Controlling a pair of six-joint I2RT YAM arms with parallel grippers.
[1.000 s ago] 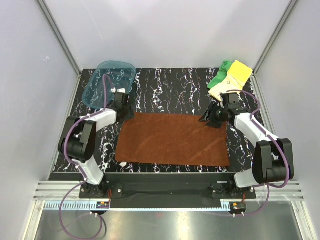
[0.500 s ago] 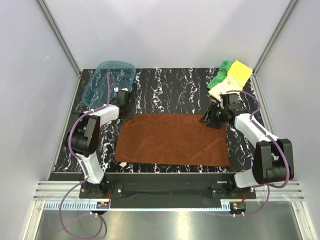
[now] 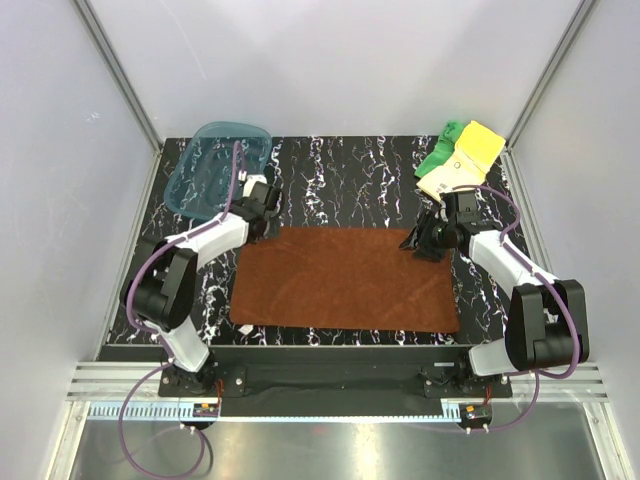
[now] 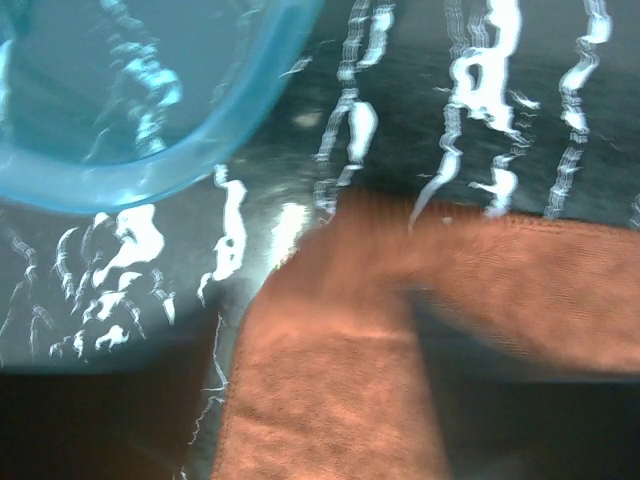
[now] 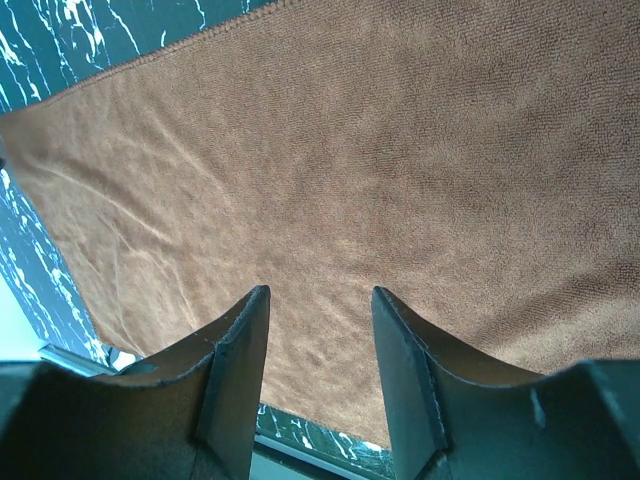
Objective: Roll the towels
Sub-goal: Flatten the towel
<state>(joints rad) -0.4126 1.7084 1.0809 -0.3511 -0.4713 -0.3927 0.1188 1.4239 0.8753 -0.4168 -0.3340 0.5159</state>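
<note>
Rust-brown towel spread flat, a gripper at each far corner.

From above, the rust-brown towel (image 3: 345, 278) lies as a smooth rectangle on the black, white-veined table (image 3: 340, 165), with the left gripper (image 3: 262, 205) and right gripper (image 3: 425, 240) at its far corners. The yellow towel (image 3: 472, 150) and green towel (image 3: 438, 155) sit bunched far right. The left wrist view is blurred: fuzzy cloth, the translucent teal tray (image 4: 200, 150), grip unreadable. In the right wrist view, dark fingers (image 5: 240, 340) stand parted, holding nothing.

Left wrist view is pretty smeared: the tray (image 4: 210, 150) runs off the top-left edge, the brown towel (image 4: 400, 330) just below the tray gets cropped too. From above, the left gripper (image 3: 262, 205) by the tray is open.
</note>
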